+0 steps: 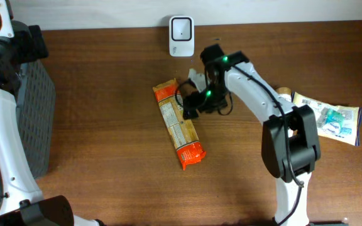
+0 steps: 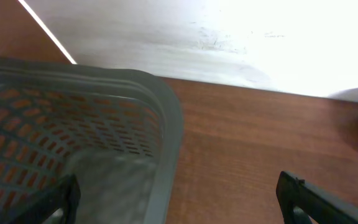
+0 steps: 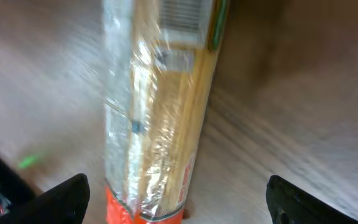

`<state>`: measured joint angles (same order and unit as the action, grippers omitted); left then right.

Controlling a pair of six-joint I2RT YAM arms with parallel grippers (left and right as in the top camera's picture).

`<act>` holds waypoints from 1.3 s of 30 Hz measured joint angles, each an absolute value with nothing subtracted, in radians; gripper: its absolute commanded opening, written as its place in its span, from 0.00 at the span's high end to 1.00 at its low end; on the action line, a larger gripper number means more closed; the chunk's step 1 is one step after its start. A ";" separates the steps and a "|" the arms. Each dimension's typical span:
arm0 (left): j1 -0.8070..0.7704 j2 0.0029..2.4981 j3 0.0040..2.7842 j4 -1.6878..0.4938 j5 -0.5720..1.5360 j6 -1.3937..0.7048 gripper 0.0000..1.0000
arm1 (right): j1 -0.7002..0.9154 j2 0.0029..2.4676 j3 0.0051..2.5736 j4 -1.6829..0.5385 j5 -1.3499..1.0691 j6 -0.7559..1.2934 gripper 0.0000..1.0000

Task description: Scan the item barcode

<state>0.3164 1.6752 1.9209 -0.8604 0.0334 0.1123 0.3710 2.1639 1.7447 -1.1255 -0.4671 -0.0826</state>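
Wooden table point(image 1: 105, 94): brown top running the full width, with a pale wall along its far edge. Left arm point(image 1: 5, 144): white, standing at the left edge of the scene and rising over the basket. Right arm point(image 1: 263, 94): white with black joints, based at the near right and reaching back and left toward the middle of the table. Basket point(image 1: 33, 113): grey, slotted walls, standing on the table at the far left. Pasta packet point(image 1: 178, 125): long clear pack of spaghetti with orange ends, lying flat in the middle of the table, one end toward the back and slightly left, the other toward the near edge. It carries a pale printed panel, too blurred in the wrist view to read. Second packet point(image 1: 329, 118): flat and pale with blue print, lying at the right, well apart from the pasta. Scanner point(image 1: 181, 36): small white unit at the far edge, behind the pasta packet and apart from it. Right gripper point(image 3: 178, 202): poised above the far half of the pasta packet, fingers spread wide, with a gap on each side of the pack; it grips nothing. Left gripper point(image 2: 179, 199): fingers spread wide and empty, above the basket rim.
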 measured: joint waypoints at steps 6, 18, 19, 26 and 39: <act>0.316 1.675 1.921 -0.860 0.033 0.112 0.01 | 0.383 2.166 1.495 -0.839 -0.609 -0.029 0.81; 0.316 1.675 1.921 -0.861 0.033 0.112 0.01 | 0.504 2.165 1.764 -1.155 -0.389 -0.174 0.96; 0.316 1.675 1.921 -0.861 0.033 0.112 0.01 | 0.504 2.165 1.794 -1.166 -0.330 -0.236 0.95; 0.316 1.675 1.921 -0.860 0.033 0.112 0.01 | 0.506 2.165 1.817 -1.178 -0.225 -0.765 0.96; 0.316 1.675 1.921 -0.860 0.033 0.112 0.01 | 0.511 2.143 2.106 -1.001 -0.282 -0.535 0.17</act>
<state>0.3164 1.6752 1.9209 -0.8604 0.0334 0.1123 0.5114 2.1429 2.1059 -1.0012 -0.2821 -0.5350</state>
